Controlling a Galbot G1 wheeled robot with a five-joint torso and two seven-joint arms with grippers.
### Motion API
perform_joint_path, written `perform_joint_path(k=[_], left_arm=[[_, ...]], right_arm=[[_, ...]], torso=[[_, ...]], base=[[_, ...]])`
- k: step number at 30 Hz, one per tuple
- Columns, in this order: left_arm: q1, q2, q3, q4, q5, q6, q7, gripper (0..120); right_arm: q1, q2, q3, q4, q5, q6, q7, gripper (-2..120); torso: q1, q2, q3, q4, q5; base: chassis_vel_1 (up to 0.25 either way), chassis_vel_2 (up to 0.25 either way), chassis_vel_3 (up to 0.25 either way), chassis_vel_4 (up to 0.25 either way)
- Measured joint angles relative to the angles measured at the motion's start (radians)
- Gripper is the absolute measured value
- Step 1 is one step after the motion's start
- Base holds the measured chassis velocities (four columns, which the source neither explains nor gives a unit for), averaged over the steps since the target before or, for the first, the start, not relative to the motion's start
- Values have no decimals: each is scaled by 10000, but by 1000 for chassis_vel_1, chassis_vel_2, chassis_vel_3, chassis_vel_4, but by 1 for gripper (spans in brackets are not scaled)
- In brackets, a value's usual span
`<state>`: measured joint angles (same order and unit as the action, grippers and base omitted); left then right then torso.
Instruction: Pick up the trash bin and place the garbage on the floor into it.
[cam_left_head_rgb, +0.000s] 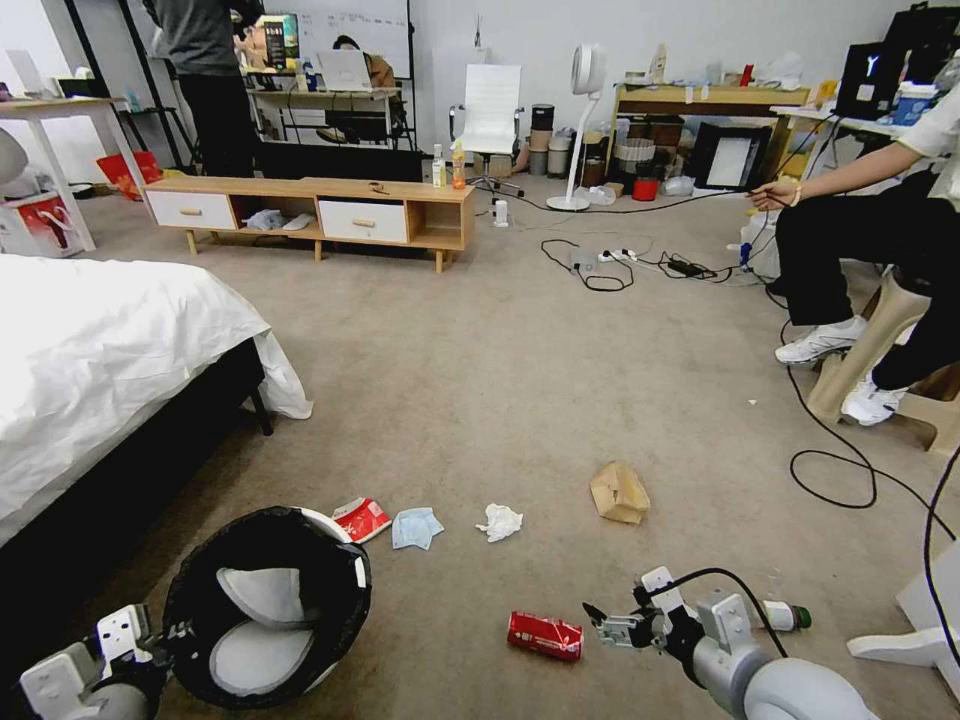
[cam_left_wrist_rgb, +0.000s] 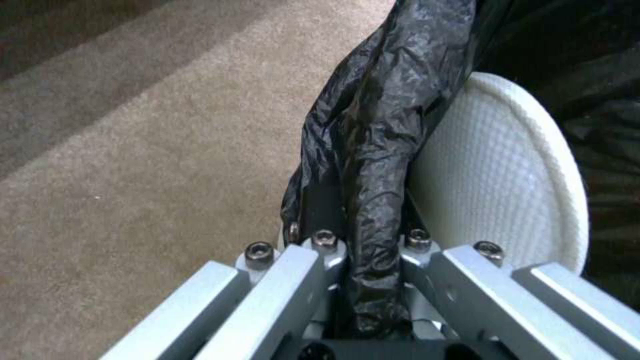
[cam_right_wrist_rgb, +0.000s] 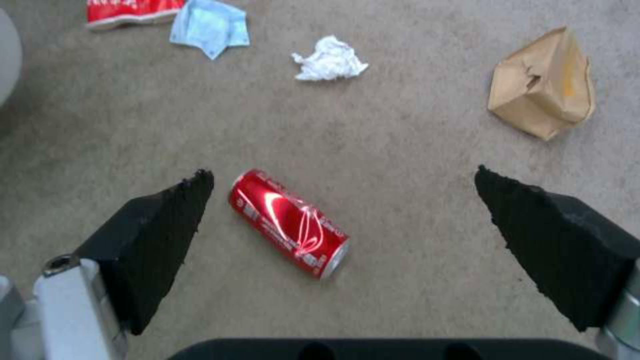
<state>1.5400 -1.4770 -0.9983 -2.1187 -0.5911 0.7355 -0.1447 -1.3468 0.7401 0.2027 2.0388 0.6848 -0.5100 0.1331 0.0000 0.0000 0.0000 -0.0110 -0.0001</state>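
My left gripper is shut on the black-bagged rim of the trash bin, which hangs tilted at the lower left with its white inner flaps facing me. Over the floor, my right gripper stands open just right of the red soda can. The can lies on its side on the carpet. Other garbage lies around: a green-capped bottle, a brown paper bag, a tissue wad, a blue mask and a red-white wrapper.
A bed with white sheets fills the left side. A low wooden cabinet stands at the back. Black cables loop over the carpet at right, by a seated person's shoes. A white base sits at the lower right.
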Motion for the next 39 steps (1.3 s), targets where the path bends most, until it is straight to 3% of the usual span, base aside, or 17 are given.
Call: perform_joint_path(k=[20, 39], left_arm=[[-104, -278, 168, 131, 455, 0, 169, 2], [-127, -420, 165, 121, 586, -1, 201, 2]], right_arm=[[1035, -743, -1531, -1574, -878, 349, -699, 100], [2417, -266, -2978, -2330, -1123, 824, -854, 99]], torso=[[0, 0, 0, 1, 1], [0, 0, 0, 0, -1]], base=[[0, 0, 0, 0], [0, 0, 0, 0]])
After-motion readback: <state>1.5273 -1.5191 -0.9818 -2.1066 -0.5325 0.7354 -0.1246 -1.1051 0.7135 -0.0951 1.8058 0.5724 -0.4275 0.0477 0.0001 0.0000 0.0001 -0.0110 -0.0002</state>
